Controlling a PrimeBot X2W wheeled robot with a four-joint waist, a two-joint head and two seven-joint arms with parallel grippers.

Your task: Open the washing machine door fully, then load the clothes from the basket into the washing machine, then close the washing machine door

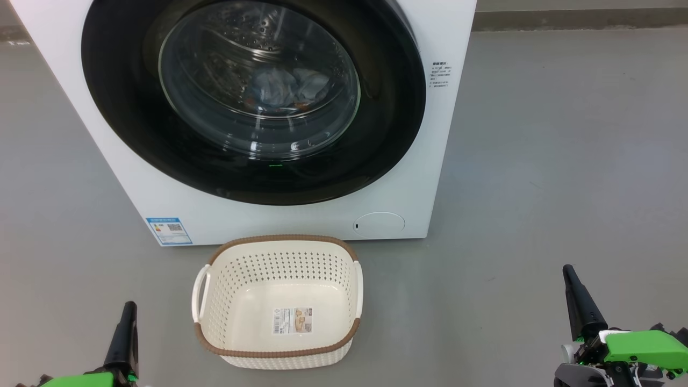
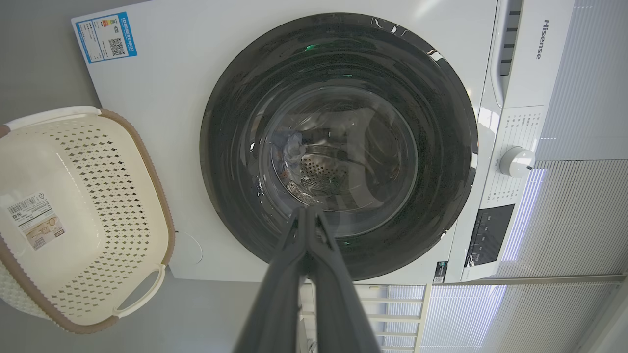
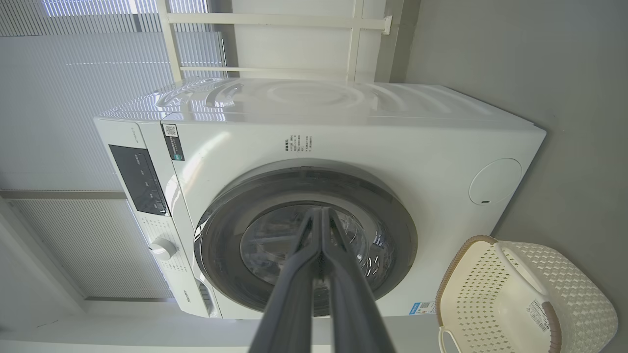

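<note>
Glossy black door, perforated plastic basket

Bright, sharp, door glare (wrist edges warped)

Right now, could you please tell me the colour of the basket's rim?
Brown, woven-look basket rim; best in the head view.

Washing machine at 12 o'clock, standing on the floor, with the washing machine door flat against its front. Behind the door's window the clothes lie in the drum, near the window's centre. At the door's 7 o'clock, the energy sticker; at its 5 o'clock, the service flap. The basket sits on the floor just before the machine, at the door's 6 o'clock, with 1 label on its bottom. Left gripper is near the basket's 9 o'clock, and right gripper is at its 3 o'clock, well apart.
</note>
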